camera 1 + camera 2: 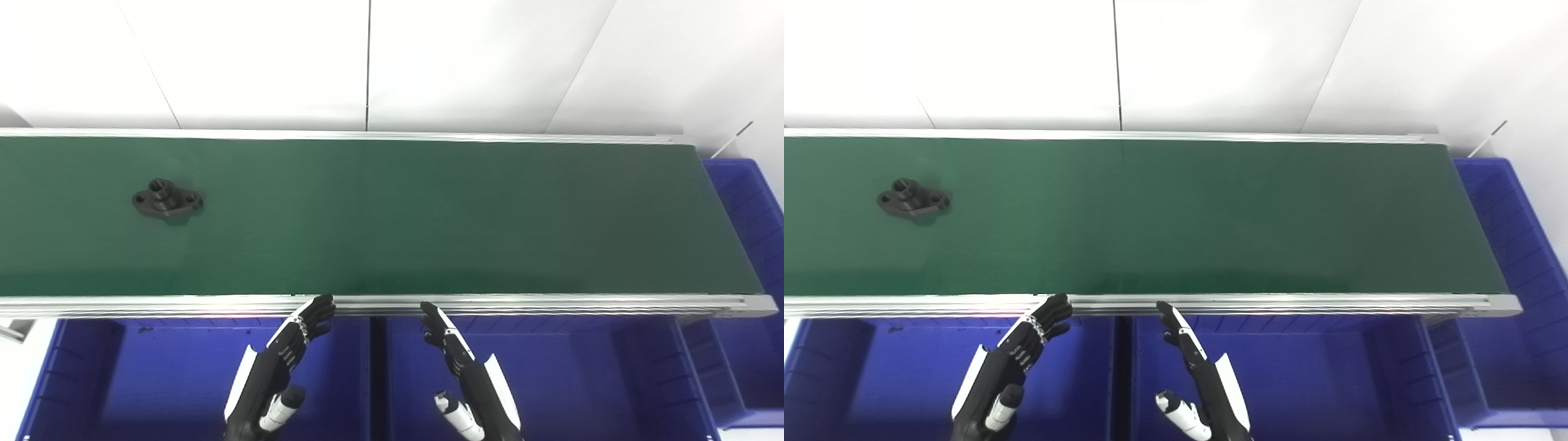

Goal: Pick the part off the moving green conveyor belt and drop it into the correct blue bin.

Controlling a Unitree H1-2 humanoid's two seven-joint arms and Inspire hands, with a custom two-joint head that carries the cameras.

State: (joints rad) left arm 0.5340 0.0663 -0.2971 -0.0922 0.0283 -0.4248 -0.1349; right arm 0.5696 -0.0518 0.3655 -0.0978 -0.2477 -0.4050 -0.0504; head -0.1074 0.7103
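While the small black flanged metal part (166, 200) with its raised centre boss and two ear holes lies flat on the dark green conveyor belt (392, 214), far to the left and well apart from both hands, you are at the waiting step: nothing has been picked. Your left hand (275, 367) and right hand (465, 367) hover over the blue plastic bins (551, 380) just below the belt's near aluminium rail (551, 303), fingers apart and extended, holding nothing. The next move, as I judge it, calls for timing a left-hand reach across the rail to the part, then closing on its boss. No brand, label or writing is readable anywhere.
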